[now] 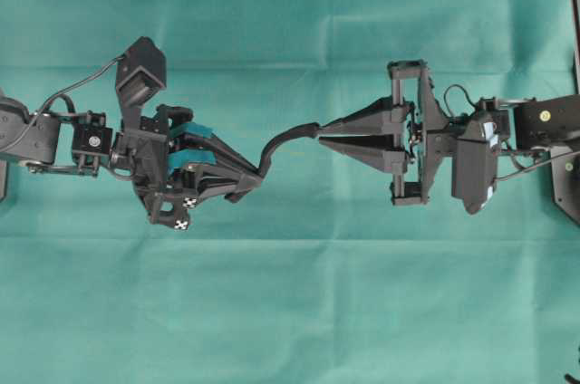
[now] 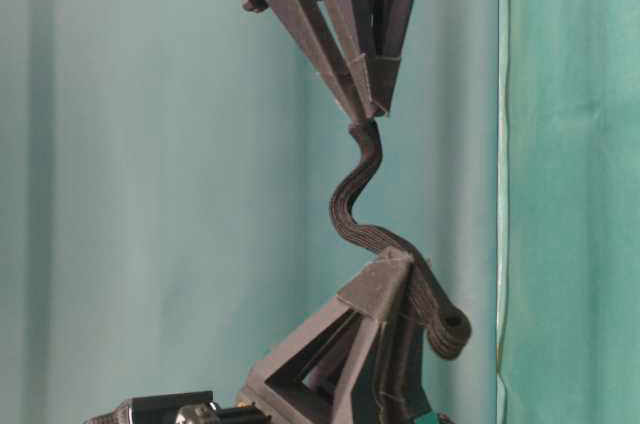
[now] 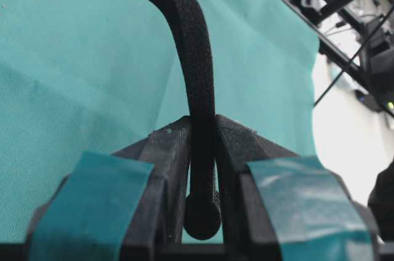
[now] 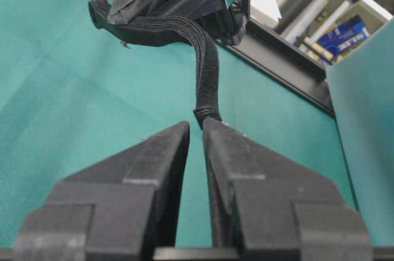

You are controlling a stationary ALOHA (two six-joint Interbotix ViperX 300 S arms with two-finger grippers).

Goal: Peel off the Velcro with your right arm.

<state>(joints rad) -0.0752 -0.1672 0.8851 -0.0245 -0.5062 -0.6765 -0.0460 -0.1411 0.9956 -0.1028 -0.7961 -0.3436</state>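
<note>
Overhead view: the Velcro (image 1: 288, 141) spans the gap at frame centre, above the green cloth (image 1: 290, 312). Its 9 o'clock end sits in the left gripper (image 1: 246, 177), teal-taped fingers pressed onto it; its 3 o'clock end is pinched at the tips of the right gripper (image 1: 321, 133) on the right arm (image 1: 471, 144). The strap bows in an S between them, not taut.

Table-level view: right gripper (image 2: 368, 112) at 12 o'clock, left gripper (image 2: 395, 279) at 6 o'clock. The Velcro (image 2: 358, 206) snakes between them; a rounded end curls out at 4 o'clock beside the lower fingers.

Left wrist view: the Velcro (image 3: 196, 70) rises toward 12 o'clock from between closed teal-taped fingers (image 3: 101, 202); its knob end sits just behind the pinch.

Right wrist view: the strap end (image 4: 206, 115) is nipped at the very tips of the right gripper (image 4: 196, 127), fingers nearly together.

Judgement: light, soft, floppy webbing; no breakage risk. The fuzzy surface should grip well, but the hold is shallow and could slip under a pull. A bite deeper along the free end would be safer.
</note>
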